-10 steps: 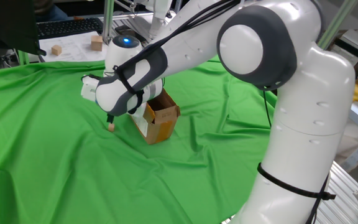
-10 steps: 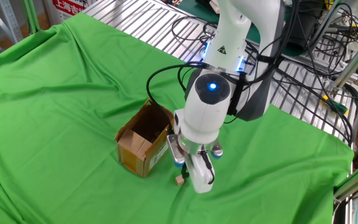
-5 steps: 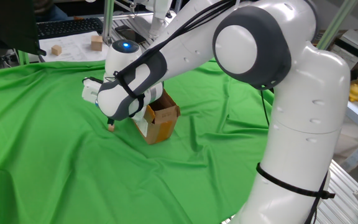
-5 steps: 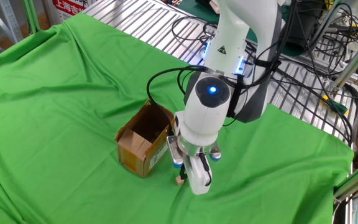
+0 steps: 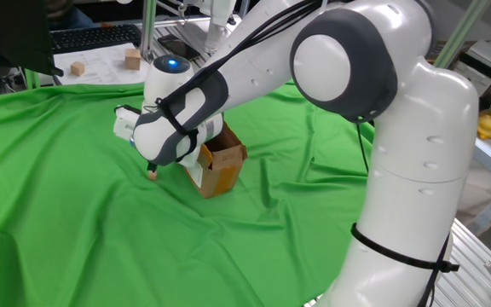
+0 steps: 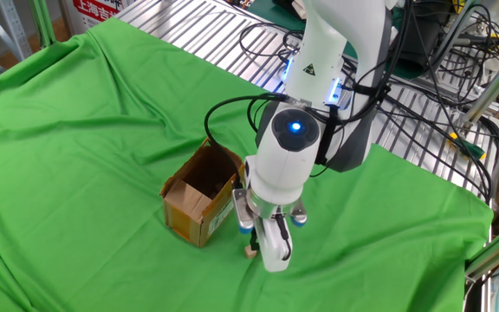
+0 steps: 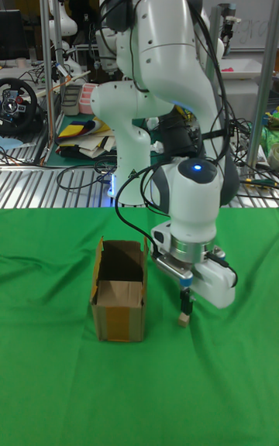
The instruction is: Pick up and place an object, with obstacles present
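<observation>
Reaching down over a bench (image 7: 46, 384) draped in green cloth, a large white robot arm (image 5: 373, 136) bends low so that its end effector (image 7: 184, 314) points straight down at the cloth. Just to one side of the end effector, close but apart from it, stands an open cardboard box (image 6: 199, 195), the obstacle, upright with its flaps raised and nothing visible inside. Directly beneath the end effector sits the object, a tiny tan cube (image 7: 183, 321), resting on the cloth. The dark fingers (image 7: 185, 305) come down close to the cube; whether they are open or shut, and whether they are already pinching it or not, cannot be told, because none of the three views shows clearly how they are set.

By the look of it, the task is at its grasping step. The approach is done; the cube is not yet lifted. Getting hold of the cube, if that is not already done, raising it clear of the box, carrying it and setting it down all appear to remain.
</observation>
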Controlling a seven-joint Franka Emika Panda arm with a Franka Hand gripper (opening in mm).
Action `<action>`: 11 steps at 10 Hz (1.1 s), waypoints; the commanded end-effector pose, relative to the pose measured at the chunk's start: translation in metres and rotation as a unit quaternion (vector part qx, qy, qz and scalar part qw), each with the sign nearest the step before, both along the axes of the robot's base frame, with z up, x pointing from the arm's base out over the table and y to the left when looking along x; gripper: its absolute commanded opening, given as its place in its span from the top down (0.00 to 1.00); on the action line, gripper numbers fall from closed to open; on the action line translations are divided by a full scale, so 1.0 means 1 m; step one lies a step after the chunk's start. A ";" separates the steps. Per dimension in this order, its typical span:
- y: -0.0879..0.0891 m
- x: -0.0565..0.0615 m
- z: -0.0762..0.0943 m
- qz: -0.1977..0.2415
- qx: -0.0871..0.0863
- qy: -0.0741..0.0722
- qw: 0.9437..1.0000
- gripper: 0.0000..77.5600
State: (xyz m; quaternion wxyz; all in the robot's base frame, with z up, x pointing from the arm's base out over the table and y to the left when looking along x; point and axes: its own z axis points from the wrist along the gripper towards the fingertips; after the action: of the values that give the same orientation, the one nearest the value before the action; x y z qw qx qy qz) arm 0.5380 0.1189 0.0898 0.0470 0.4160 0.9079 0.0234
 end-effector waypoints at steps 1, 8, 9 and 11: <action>-0.001 0.001 -0.004 -0.007 -0.005 -0.002 1.000 1.00; -0.001 0.003 -0.008 -0.029 0.001 0.003 1.000 0.00; -0.001 0.003 -0.008 -0.029 0.001 0.003 1.000 0.00; -0.001 0.003 -0.008 -0.029 0.001 0.003 1.000 0.00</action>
State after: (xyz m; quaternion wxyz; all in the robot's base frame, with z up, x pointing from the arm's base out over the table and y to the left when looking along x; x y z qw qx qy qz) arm 0.5401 0.1178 0.0822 0.0448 0.4408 0.8963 0.0201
